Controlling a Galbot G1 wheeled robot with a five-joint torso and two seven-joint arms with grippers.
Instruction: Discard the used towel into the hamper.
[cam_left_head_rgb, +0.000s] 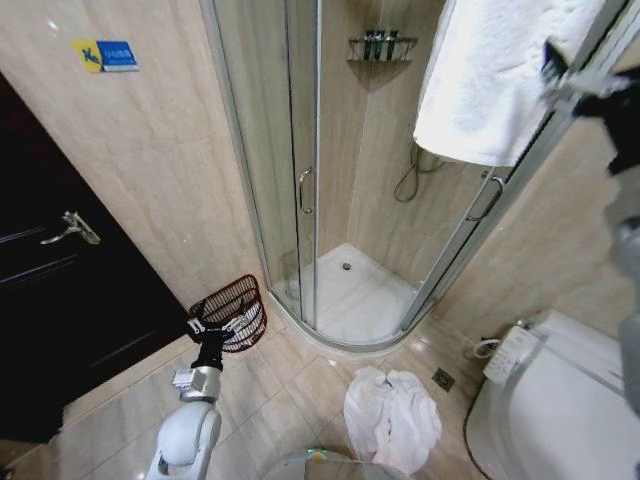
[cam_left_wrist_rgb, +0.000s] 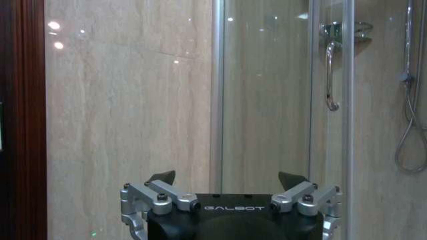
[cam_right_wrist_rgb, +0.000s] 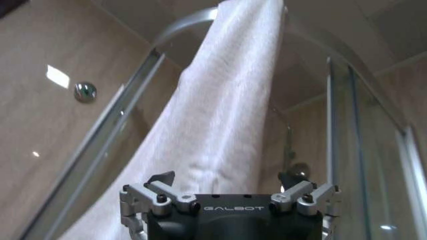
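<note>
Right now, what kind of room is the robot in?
A bathroom, most likely. There is a glass shower stall in the corner, a toilet beside it, and a white towel hanging over the shower's top rail.

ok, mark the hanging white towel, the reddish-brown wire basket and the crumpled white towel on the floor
hanging white towel (cam_left_head_rgb: 490, 80): head view, middle of the cloth.
reddish-brown wire basket (cam_left_head_rgb: 238, 303): head view, woven side wall.
crumpled white towel on the floor (cam_left_head_rgb: 392, 415): head view, centre of the heap.
</note>
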